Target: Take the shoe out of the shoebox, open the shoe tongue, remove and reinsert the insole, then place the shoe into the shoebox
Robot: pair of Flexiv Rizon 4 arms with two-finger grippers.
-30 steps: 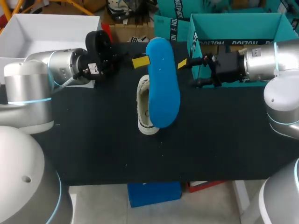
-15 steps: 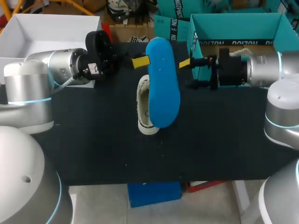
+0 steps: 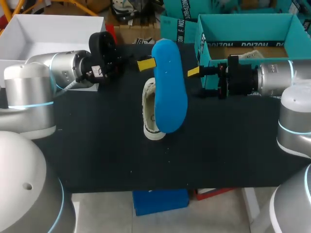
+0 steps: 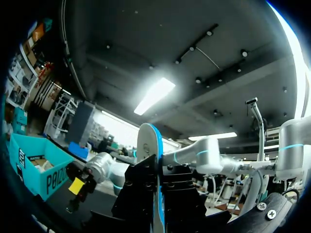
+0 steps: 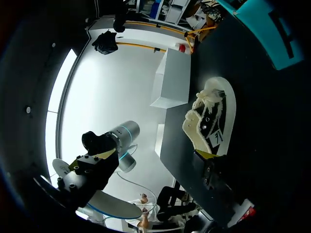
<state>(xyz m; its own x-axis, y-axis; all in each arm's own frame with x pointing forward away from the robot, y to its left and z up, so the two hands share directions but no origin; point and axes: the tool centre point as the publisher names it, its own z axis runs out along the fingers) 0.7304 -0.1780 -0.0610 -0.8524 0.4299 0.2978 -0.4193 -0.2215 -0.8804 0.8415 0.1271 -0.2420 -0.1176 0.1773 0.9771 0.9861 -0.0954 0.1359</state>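
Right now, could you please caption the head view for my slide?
Left gripper holds the blue insole aloft; shoe on table; right gripper open nearby.

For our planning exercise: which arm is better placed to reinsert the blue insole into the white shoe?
Left: left gripper holds the blue insole over the white low-top shoe; right gripper empty.

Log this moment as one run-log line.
left gripper: shut on insole | right gripper: open | shoe: on table, beneath insole
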